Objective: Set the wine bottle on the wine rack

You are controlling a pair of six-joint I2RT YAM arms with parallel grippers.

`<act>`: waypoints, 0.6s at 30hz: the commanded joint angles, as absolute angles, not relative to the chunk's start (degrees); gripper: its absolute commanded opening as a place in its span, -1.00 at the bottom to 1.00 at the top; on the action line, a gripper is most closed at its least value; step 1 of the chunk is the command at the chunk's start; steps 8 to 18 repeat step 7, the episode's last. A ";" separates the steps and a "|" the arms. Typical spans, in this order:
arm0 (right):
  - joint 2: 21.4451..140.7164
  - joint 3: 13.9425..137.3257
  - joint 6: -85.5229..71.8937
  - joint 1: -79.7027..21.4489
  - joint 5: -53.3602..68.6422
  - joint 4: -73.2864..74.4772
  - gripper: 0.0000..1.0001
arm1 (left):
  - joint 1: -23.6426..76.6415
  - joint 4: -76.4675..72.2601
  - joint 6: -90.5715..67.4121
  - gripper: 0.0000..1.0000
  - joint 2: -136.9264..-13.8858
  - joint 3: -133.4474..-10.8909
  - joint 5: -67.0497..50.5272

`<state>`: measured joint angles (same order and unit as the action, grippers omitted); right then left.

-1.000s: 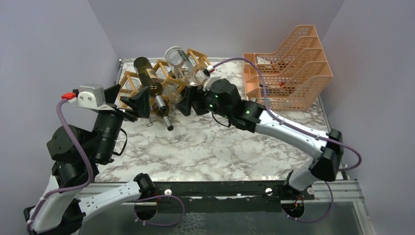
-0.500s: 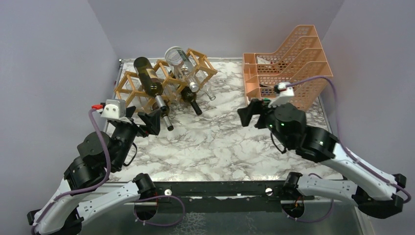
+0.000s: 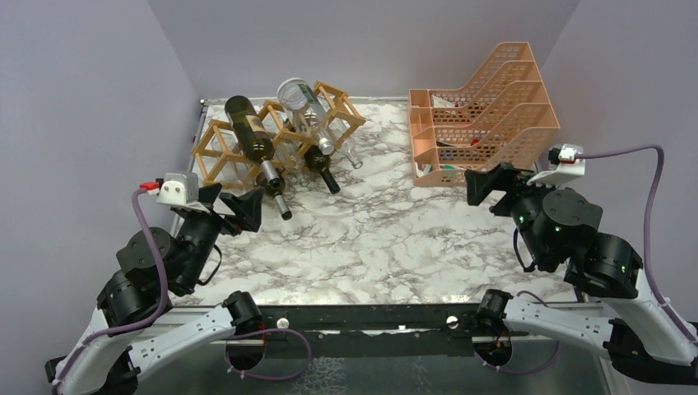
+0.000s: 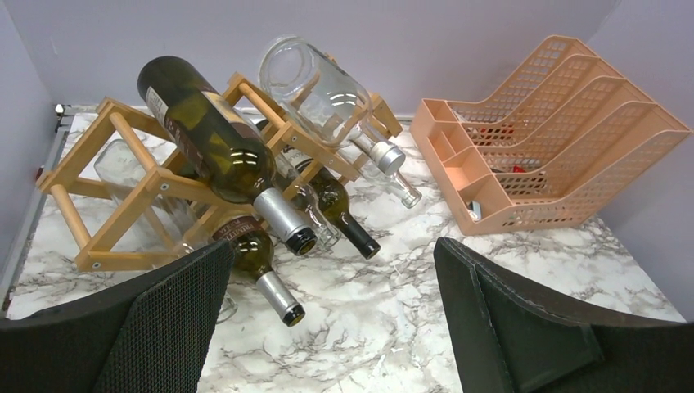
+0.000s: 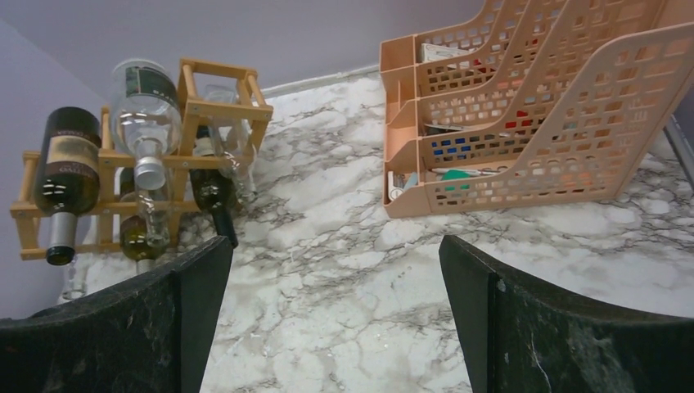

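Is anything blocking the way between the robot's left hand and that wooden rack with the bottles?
Nothing visible does. Only bare marble tabletop lies between the open left hand and the light-brown wooden lattice wine rack, where a dark green glass wine bottle already rests. The peach-orange plastic mesh organiser stands well off to the right.

The wine rack (image 4: 135,149) is light-brown wood. The top wine bottle (image 4: 209,135) is dark green with a silver neck, and the glass bottle (image 4: 315,86) is clear. The table (image 3: 370,239) is white marble — grey-veined. The organiser (image 3: 494,123) is peach-orange — grid-patterned mesh.
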<state>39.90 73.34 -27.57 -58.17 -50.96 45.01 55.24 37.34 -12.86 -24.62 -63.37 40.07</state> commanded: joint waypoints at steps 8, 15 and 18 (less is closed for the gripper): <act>40.02 74.40 -26.29 -58.47 -55.30 46.85 0.99 | 55.37 38.80 -12.22 0.98 -23.85 -66.06 42.08; 40.02 74.40 -26.29 -58.47 -55.30 46.85 0.99 | 55.37 38.80 -12.22 0.98 -23.85 -66.06 42.08; 40.02 74.40 -26.29 -58.47 -55.30 46.85 0.99 | 55.37 38.80 -12.22 0.98 -23.85 -66.06 42.08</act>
